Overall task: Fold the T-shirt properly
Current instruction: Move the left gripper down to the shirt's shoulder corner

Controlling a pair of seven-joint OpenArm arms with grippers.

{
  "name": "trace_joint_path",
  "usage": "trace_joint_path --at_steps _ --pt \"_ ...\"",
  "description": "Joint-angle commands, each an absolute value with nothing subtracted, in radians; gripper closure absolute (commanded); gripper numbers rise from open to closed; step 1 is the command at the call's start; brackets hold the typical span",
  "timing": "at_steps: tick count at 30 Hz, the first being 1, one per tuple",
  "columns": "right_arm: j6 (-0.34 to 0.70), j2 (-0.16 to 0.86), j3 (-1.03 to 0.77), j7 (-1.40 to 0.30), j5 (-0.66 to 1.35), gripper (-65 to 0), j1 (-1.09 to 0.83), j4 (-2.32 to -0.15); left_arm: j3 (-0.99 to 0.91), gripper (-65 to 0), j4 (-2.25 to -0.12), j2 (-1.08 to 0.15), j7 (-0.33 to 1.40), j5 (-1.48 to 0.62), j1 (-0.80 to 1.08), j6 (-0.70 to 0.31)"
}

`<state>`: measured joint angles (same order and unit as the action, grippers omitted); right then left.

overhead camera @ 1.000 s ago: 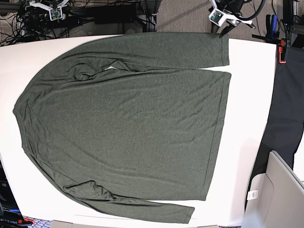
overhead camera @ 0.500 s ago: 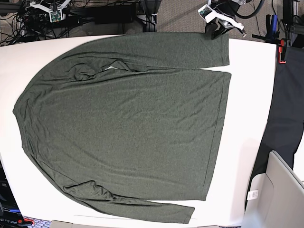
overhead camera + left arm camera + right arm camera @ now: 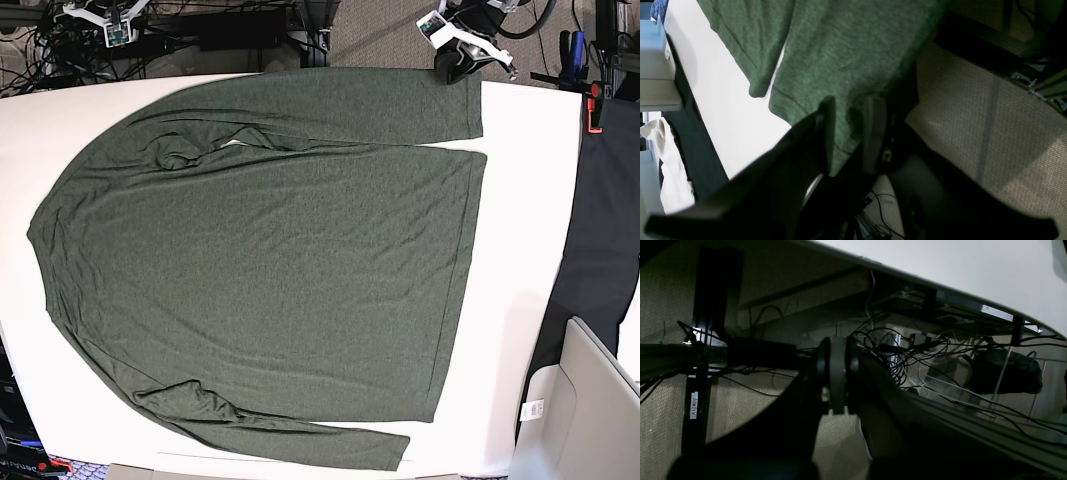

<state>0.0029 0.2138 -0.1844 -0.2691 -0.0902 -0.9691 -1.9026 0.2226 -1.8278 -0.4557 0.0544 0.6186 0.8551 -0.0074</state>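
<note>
The dark olive T-shirt [image 3: 270, 260] lies spread flat on the white table [image 3: 520, 250], with both long sleeves laid along its sides. My left gripper [image 3: 455, 68] hovers at the far table edge, over the cuff of the far sleeve. In the left wrist view its fingers [image 3: 825, 133] stand apart, and the sleeve fabric [image 3: 840, 50] shows in the gap of the gripper [image 3: 848, 133]. My right gripper [image 3: 836, 373] is shut on nothing. It sits off the table's far left corner [image 3: 105, 22].
A grey box [image 3: 585, 400] stands at the near right, beside a dark cloth [image 3: 605, 220] draped along the table's right side. A red clamp [image 3: 596, 108] sits at the far right edge. Cables [image 3: 907, 356] hang under the table, over carpet [image 3: 990, 116].
My left gripper has shifted a little leftward and turned over the far sleeve's cuff, then held nearly still. The shirt and my right arm have not moved.
</note>
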Motion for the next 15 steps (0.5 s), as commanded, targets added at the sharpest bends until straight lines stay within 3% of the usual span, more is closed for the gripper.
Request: trace_joint_path --at_steps 1,15 --pt "-0.005 0.217 -0.188 -0.254 -0.09 0.0 -0.983 -1.92 0.222 -14.7 -1.845 -0.481 0.041 0.621 0.883 0.004" --pt "-0.005 0.216 -0.186 -0.255 -0.087 0.0 -0.981 -1.92 0.26 -14.7 -1.816 -0.509 0.045 0.621 0.846 0.004"
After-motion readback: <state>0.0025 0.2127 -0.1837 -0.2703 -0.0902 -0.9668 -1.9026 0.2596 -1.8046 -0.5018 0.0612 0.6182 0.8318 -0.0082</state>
